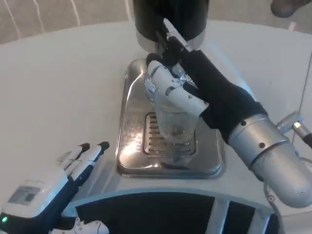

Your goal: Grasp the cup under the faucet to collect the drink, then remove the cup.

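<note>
A clear plastic cup (171,122) stands on the slotted grate of the steel drip tray (131,146), below the black dispenser (170,19) and its faucet lever (170,36). My right hand (195,90) reaches in from the right and is open at the faucet lever, high above the cup, white fingers spread. The cup's rim is partly hidden by the fingers. I cannot tell whether liquid is in the cup. My left hand (73,168) hovers at the left of the tray, fingers stretched out and holding nothing.
The white round table (58,87) spreads to the left and behind the tray. A dark opening with a pale frame (156,212) runs along the near edge. A cable and fitting (297,126) sit at the right by my forearm.
</note>
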